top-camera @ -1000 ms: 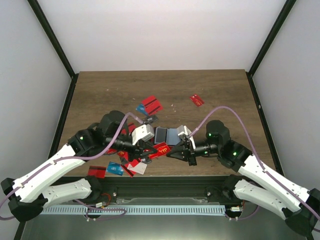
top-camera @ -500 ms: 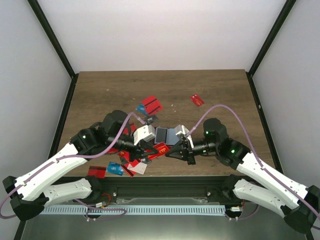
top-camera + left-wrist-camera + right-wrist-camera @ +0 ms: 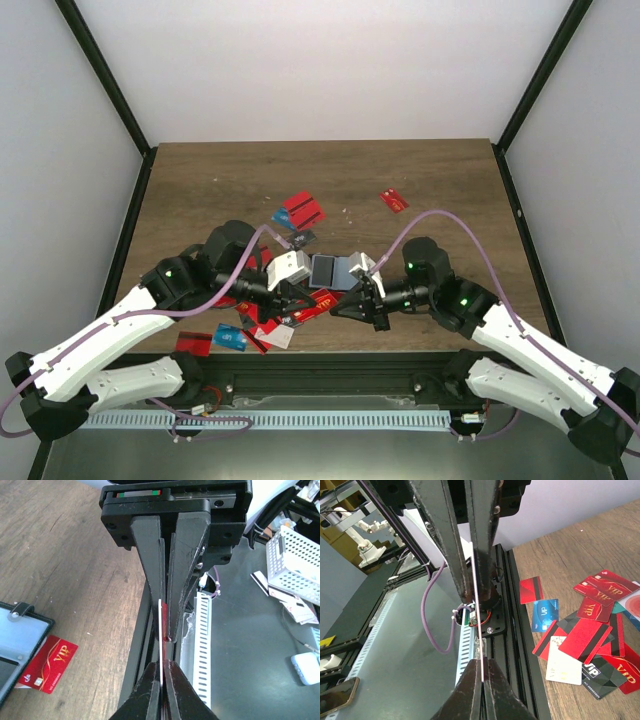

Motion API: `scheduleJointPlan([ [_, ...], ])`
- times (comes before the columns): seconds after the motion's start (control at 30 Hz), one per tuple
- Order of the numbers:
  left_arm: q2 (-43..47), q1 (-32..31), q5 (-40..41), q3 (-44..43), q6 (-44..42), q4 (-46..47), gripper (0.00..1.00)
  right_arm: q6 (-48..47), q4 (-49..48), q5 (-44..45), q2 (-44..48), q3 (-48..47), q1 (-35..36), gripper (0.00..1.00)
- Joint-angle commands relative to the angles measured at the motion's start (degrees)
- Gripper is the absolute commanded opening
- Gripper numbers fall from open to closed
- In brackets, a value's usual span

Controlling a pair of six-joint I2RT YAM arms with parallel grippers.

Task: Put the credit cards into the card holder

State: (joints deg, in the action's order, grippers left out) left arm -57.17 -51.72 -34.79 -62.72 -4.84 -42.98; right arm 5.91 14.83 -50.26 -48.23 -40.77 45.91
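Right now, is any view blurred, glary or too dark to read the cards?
Top external: even light, soft shadows, credit cards small but sharp. Left wrist: VIP card legible, left fingers dark, filling the centre. Right wrist: right fingers underexposed, cards crisp, no glare.

**Open card holder mid-desk, both pincers meeting in front of it**

The card holder (image 3: pixel 335 270) lies open at the middle of the desk (image 3: pixel 220 180), with a loose card (image 3: pixel 50 662) tucked partly under its edge. Just in front of it, the left pincer (image 3: pixel 162 666) and the right pincer (image 3: pixel 482 664) meet tip to tip, both nipped on one held card (image 3: pixel 161 615) between them. A heap of credit cards (image 3: pixel 268 328) lies near left. A few cards (image 3: pixel 302 211) lie behind the holder, and a single card (image 3: pixel 394 200) lies back right.
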Motion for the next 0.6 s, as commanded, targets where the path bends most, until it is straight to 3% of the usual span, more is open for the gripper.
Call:
scheduleJointPlan([
  [0.0,0.38,-0.04,-0.89,-0.59,-0.31,-0.11,0.04,-1.32,0.99,1.42,-0.12,-3.02,0.33,0.01],
  [0.17,0.01,-0.09,-1.03,1.05,1.09,1.56,0.04,-1.25,1.61,4.54,0.11,-3.53,0.36,0.01],
  [0.2,-0.09,-0.10,-0.30,1.82,1.86,2.47,0.04,-0.73,2.29,7.16,-0.16,-3.95,0.35,0.05],
  [0.3,-0.86,-0.08,2.25,4.14,5.93,7.88,0.04,2.43,4.81,18.61,-2.01,-5.80,0.32,0.46],
  [0.33,-1.23,-0.11,3.33,5.30,7.98,10.39,0.04,4.15,5.46,22.85,-2.63,-6.21,0.28,0.55],
  [0.43,-3.38,0.11,9.33,8.55,15.10,18.68,0.04,9.70,6.04,31.85,-4.71,-6.37,-1.79,0.64],
  [0.57,-8.99,1.61,14.47,9.96,22.49,24.39,0.04,16.16,6.52,35.21,-9.02,-5.41,-6.66,0.69],
])
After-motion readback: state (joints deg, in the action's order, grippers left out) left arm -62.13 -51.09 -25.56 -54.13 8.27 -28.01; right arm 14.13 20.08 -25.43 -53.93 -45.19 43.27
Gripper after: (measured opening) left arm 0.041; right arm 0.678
